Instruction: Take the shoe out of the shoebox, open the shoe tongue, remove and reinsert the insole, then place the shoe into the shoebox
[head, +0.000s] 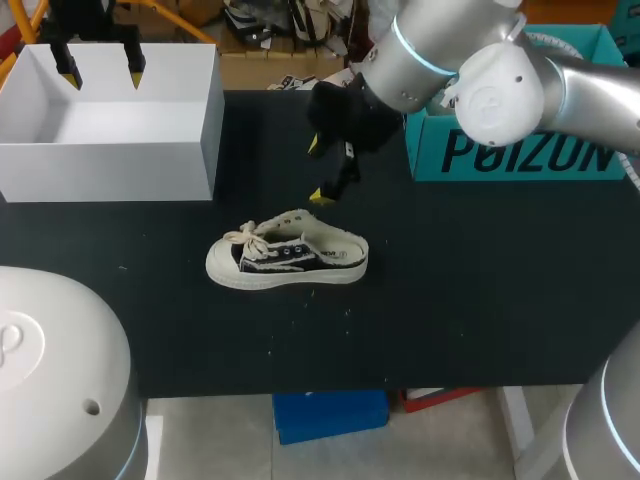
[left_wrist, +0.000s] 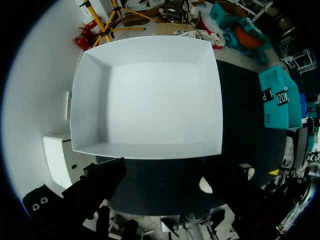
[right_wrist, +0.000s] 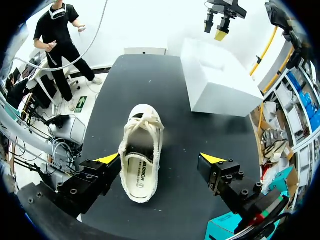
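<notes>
Both grippers empty; shoe (head: 287, 260) out on table (head: 480, 300).
shoe sits on its sole mid-table, toe twd left edge, insole in; R gripper (head: 317, 170) hovers just past it, jaws wide apart, nothing held; white shoebox (head: 110, 160) at far left corner; L gripper (head: 101, 74) above it, jaws wide apart, nothing held.

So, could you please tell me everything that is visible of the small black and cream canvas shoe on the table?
The small black and cream canvas shoe is a low sneaker. It has a black cloth upper with frayed cream edging, a cream rubber sole and toe cap, and cream laces tied in a bow. Its pale insole, with dark print, lies inside. The shoe stands upright on its sole on the black table. Only the table touches it. The open right gripper hangs above it.
</notes>
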